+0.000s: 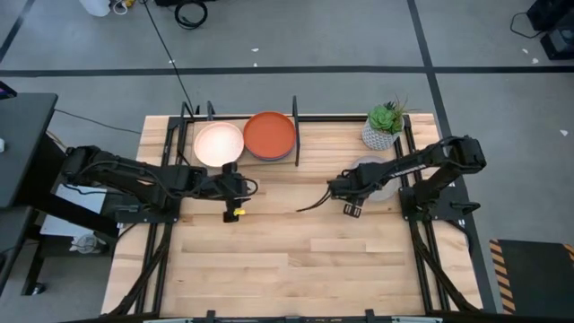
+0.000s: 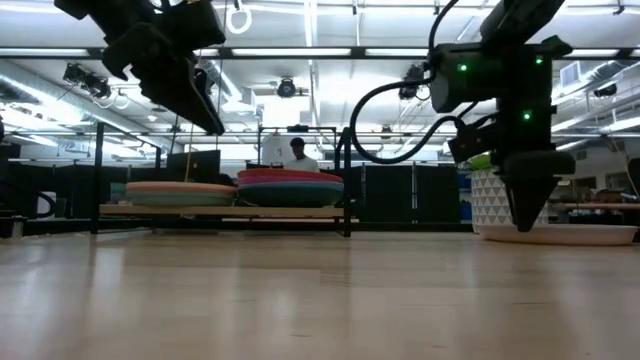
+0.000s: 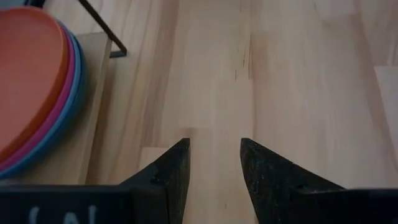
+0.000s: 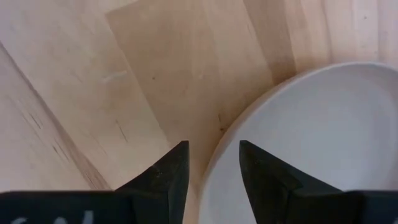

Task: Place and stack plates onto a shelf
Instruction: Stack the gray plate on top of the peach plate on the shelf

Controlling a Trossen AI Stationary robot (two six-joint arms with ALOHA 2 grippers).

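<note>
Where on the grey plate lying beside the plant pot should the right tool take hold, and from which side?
Probably at the rim. The grey plate lies flat on the table, so only its raised edge offers a hold. The open right tool already hovers over the edge facing the table's middle; come down there, one finger inside, one outside.

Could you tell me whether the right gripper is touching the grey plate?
Cannot tell. In the right wrist view the right gripper straddles the grey plate's rim with open jaws, but no view plainly shows contact or gap.
</note>
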